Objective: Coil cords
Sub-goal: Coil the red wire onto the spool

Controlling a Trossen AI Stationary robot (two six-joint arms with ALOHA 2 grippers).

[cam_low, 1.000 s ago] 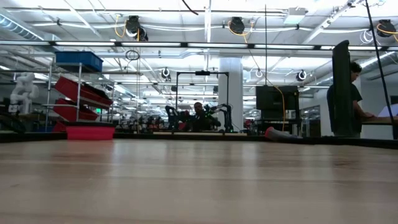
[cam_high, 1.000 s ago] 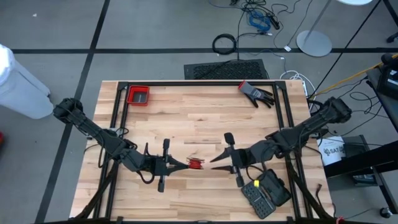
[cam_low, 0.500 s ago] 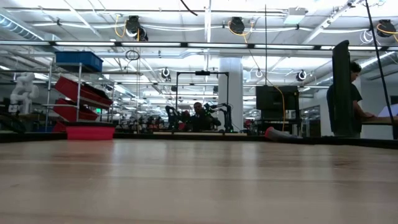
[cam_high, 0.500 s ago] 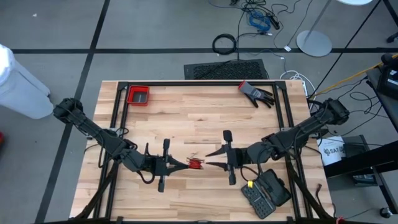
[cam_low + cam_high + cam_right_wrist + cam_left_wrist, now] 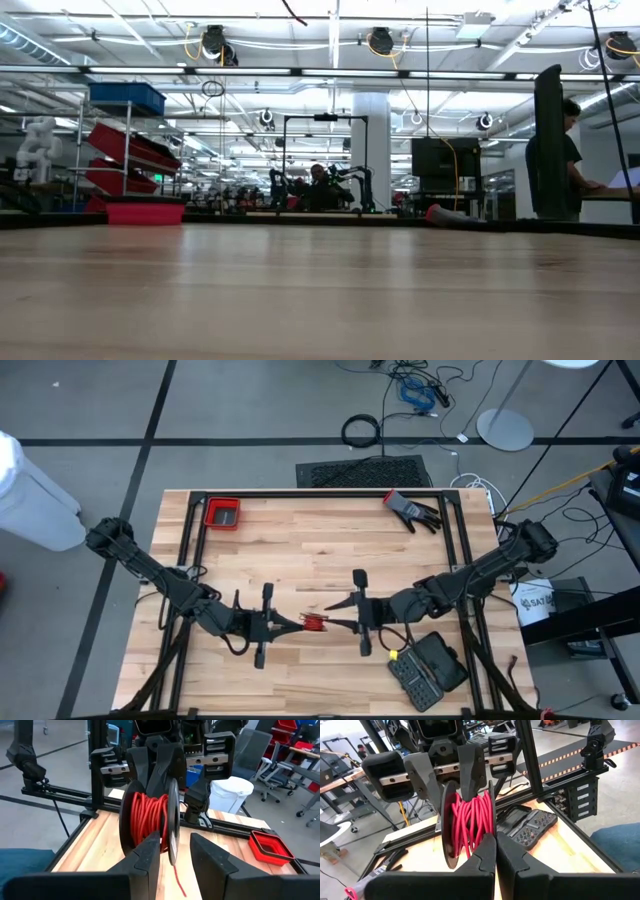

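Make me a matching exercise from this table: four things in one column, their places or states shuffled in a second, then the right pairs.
Things:
1. red cord
2. left pincer
3. red tray
4. black glove

Places or states:
A. far left part of the table
B. wound on a spool between the two pincers
C. far right part of the table
D. shut on the spool

Pairs: 1-B, 2-D, 3-A, 4-C
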